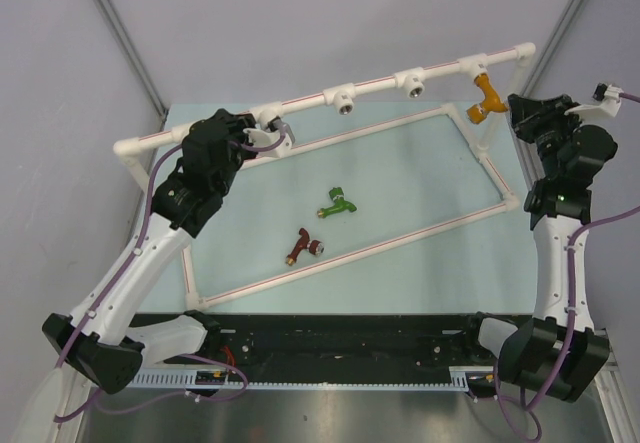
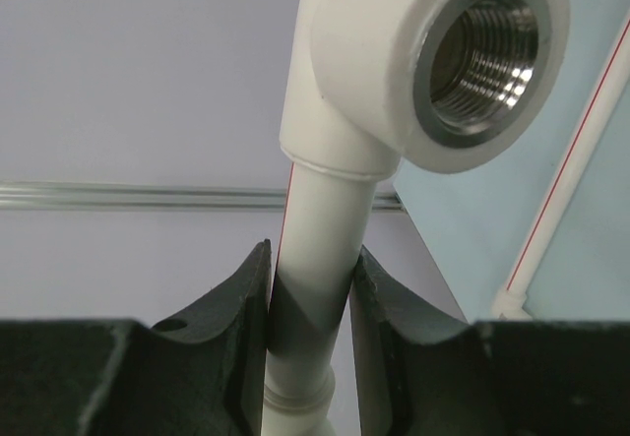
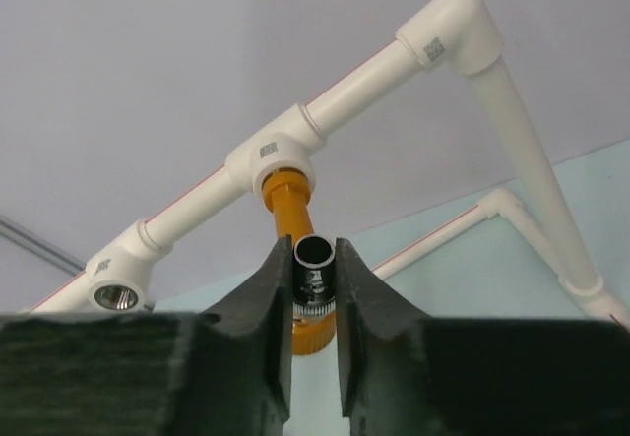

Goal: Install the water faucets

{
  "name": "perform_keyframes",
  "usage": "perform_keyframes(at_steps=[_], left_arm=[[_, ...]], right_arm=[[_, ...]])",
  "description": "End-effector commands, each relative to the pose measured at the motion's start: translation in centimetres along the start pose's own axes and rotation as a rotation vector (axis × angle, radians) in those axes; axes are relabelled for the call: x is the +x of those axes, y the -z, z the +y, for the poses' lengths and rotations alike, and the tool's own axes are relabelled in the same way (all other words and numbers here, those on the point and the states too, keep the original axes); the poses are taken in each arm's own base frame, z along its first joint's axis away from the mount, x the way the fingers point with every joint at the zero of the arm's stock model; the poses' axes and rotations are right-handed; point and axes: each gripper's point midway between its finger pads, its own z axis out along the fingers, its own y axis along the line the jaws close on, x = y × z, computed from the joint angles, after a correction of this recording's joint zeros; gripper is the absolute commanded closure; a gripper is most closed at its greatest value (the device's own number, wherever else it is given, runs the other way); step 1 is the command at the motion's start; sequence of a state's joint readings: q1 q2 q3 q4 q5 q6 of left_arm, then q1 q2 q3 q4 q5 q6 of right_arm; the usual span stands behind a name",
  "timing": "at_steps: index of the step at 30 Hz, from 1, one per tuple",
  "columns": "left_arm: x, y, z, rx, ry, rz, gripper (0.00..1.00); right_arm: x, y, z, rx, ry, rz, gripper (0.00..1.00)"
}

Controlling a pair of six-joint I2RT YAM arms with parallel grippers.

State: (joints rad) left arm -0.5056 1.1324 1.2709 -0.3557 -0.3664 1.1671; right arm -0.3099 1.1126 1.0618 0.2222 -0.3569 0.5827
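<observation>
Here left tool (image 2: 311, 274) clamps pipe frame (image 2: 345, 111), right tool (image 3: 313, 264) clamps orange faucet (image 3: 285, 205); green faucet (image 1: 337, 204), red faucet (image 1: 303, 248) lie on table (image 1: 420, 178).

Worktop (image 1: 400, 178): pale blue-green surface, matte, flat, unmarked where bare.

Walls (image 1: 330, 13): plain pale grey panels with a faint lilac tint enclose the far side and both flanks of the worktop. No windows are in view.

Left strut (image 1: 125, 48): thin grey metal bar running diagonally down the wall to the far left corner of the worktop. Right strut (image 1: 575, 8): a matching bar slanting towards the far right corner.

Near edge: a black rail (image 1: 350, 338) spans the width. Just in front of it lies a white slotted strip (image 1: 330, 381), then a brushed metal sheet (image 1: 330, 418).

Lighting: even and diffuse, with soft, faint shadows on the worktop. The source is not in view.
</observation>
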Motion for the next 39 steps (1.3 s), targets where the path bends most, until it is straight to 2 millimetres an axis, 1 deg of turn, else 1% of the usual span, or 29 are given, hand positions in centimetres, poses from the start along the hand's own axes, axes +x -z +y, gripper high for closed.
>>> perform_keyframes(at_steps=[1, 2, 3, 4, 6, 9, 10, 12, 13, 14, 16, 18, 19, 21, 22, 23, 24, 26, 27, 29, 30, 31, 32, 33, 34, 35, 36, 39], left_arm=[[-0.4, -0.3, -1.4, 0.050, 0.080, -0.014, 1.00], [-0.4, -0.3, -1.4, 0.050, 0.078, -0.014, 1.00], [-0.4, -0.3, -1.4, 0.050, 0.079, -0.016, 1.00], [-0.4, -0.3, -1.3, 0.050, 0.081, -0.016, 1.00], [-0.4, -0.3, -1.4, 0.051, 0.080, -0.015, 1.00], [-0.4, -0.3, -1.3, 0.050, 0.079, -0.016, 1.00], [-0.4, -0.3, -1.3, 0.050, 0.081, -0.016, 1.00], [-0.4, -0.3, -1.4, 0.052, 0.079, -0.014, 1.00], [-0.4, -0.2, -1.3, 0.048, 0.081, -0.016, 1.00], [-0.4, -0.2, -1.2, 0.047, 0.082, -0.017, 1.00], [-0.4, -0.1, -1.2, 0.044, 0.084, -0.018, 1.00], [-0.4, -0.1, -1.2, 0.044, 0.083, -0.018, 1.00], [-0.4, -0.1, -1.1, 0.044, 0.081, -0.018, 1.00], [-0.4, 0.0, -1.1, 0.043, 0.083, -0.019, 1.00], [-0.4, 0.0, -1.1, 0.043, 0.083, -0.019, 1.00], [-0.4, 0.0, -1.1, 0.041, 0.086, -0.021, 1.00], [-0.4, 0.0, -1.0, 0.041, 0.084, -0.020, 1.00], [-0.4, 0.0, -1.1, 0.044, 0.085, -0.020, 0.99], [-0.4, 0.0, -1.1, 0.043, 0.085, -0.021, 1.00], [-0.5, 0.0, -1.1, 0.044, 0.083, -0.021, 1.00], [-0.5, -0.1, -1.2, 0.046, 0.084, -0.021, 1.00], [-0.5, 0.0, -1.1, 0.044, 0.084, -0.021, 1.00], [-0.5, 0.0, -1.1, 0.044, 0.083, -0.020, 1.00], [-0.5, 0.1, -1.1, 0.043, 0.083, -0.022, 1.00], [-0.4, 0.0, -1.0, 0.042, 0.085, -0.021, 1.00], [-0.5, 0.0, -1.2, 0.046, 0.082, -0.021, 1.00], [-0.5, 0.0, -1.2, 0.045, 0.084, -0.023, 1.00], [-0.5, 0.0, -1.2, 0.047, 0.083, -0.022, 1.00]], right_arm=[[-1.4, -0.5, -1.4, 0.062, -0.119, -0.036, 0.95], [-1.3, -0.5, -1.6, 0.069, -0.143, -0.031, 1.00], [-1.0, -0.6, -2.4, 0.092, -0.174, -0.019, 1.00], [-0.9, -0.5, -2.6, 0.103, -0.239, -0.016, 1.00], [-0.4, -0.6, -3.4, 0.120, -0.310, 0.008, 1.00], [0.3, -0.8, -3.4, 0.113, -0.431, 0.039, 1.00], [0.4, -0.9, -3.7, 0.114, -0.462, 0.048, 1.00], [0.4, -1.1, -3.0, 0.080, -0.550, 0.062, 1.00], [0.7, -1.2, -3.1, 0.080, -0.587, 0.068, 1.00], [0.3, -1.2, -2.5, 0.050, -0.635, 0.058, 1.00], [0.3, -1.2, -2.6, 0.039, -0.678, 0.048, 1.00], [0.0, -1.1, -2.7, 0.049, -0.672, 0.027, 1.00], [-0.2, -1.0, -2.8, 0.056, -0.653, 0.015, 0.99], [-0.9, -0.4, -3.0, 0.082, -0.573, -0.021, 0.89], [-1.1, -0.2, -3.1, 0.092, -0.538, -0.031, 0.76], [-1.7, 0.3, -3.0, 0.104, -0.502, -0.060, 0.70], [-2.0, 0.6, -3.1, 0.110, -0.428, -0.069, 0.60], [-2.6, 1.1, -3.1, 0.122, -0.359, -0.095, 0.53], [-3.2, 1.6, -2.7, 0.117, -0.276, -0.110, 0.46], [-3.8, 2.1, -2.8, 0.134, -0.194, -0.134, 0.40], [-4.3, 2.6, -2.4, 0.130, -0.149, -0.148, 0.36], [-4.5, 2.8, -2.4, 0.130, -0.062, -0.149, 0.33], [-4.6, 2.9, -2.3, 0.126, -0.019, -0.148, 0.31], [-4.7, 3.1, -1.6, 0.112, 0.022, -0.148, 0.28], [-4.6, 3.2, -1.7, 0.116, 0.104, -0.137, 0.27], [-4.6, 3.3, -1.5, 0.113, 0.132, -0.131, 0.27], [-4.6, 3.4, -1.0, 0.099, 0.162, -0.129, 0.26], [-4.6, 3.5, 0.0, 0.070, 0.250, -0.124, 0.26]])
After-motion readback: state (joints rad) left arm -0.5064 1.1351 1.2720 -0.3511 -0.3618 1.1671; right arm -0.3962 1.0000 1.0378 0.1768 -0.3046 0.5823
